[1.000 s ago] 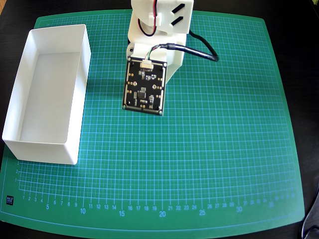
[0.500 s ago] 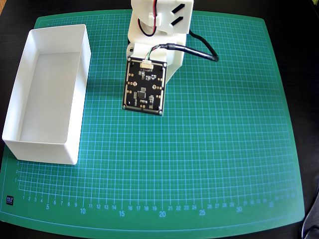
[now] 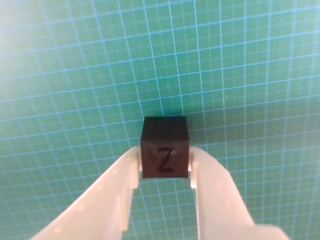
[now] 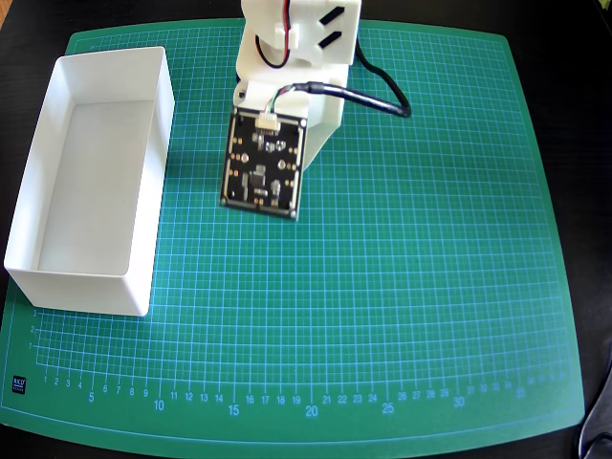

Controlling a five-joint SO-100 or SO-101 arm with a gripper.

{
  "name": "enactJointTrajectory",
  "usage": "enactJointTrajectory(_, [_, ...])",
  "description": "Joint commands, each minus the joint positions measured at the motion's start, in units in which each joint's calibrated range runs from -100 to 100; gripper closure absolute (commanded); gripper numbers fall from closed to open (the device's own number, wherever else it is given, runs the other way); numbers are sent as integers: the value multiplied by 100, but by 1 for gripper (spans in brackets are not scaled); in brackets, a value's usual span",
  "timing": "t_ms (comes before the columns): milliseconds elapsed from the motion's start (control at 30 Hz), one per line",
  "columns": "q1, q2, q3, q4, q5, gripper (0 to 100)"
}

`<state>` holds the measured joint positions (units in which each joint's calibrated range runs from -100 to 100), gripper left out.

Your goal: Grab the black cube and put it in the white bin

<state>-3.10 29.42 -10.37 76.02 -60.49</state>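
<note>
In the wrist view a black cube [image 3: 164, 148] with a "Z" on its near face sits between the two white fingertips of my gripper [image 3: 165, 162], which is shut on it. A shadow lies on the green mat behind the cube, so it looks held a little above the mat. In the overhead view the arm and its camera board [image 4: 260, 170] cover the cube and the gripper. The white bin [image 4: 55, 251] stands empty at the left edge of the mat, left of the arm.
A green gridded cutting mat [image 4: 402, 316] covers the table. A black cable [image 4: 378, 96] loops from the arm at the top. Dark table shows around the mat's edges.
</note>
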Motion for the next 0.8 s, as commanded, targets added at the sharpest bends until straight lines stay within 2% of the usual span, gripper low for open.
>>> enactJointTrajectory(0, [-9, -513, -204, 23, 9, 97])
enactJointTrajectory(233, [33, -1271, -95, 99, 9, 97])
enactJointTrajectory(533, [1030, -2584, -95, 1560, 35, 97])
enactJointTrajectory(767, [2152, -2576, -195, 1577, 918, 97])
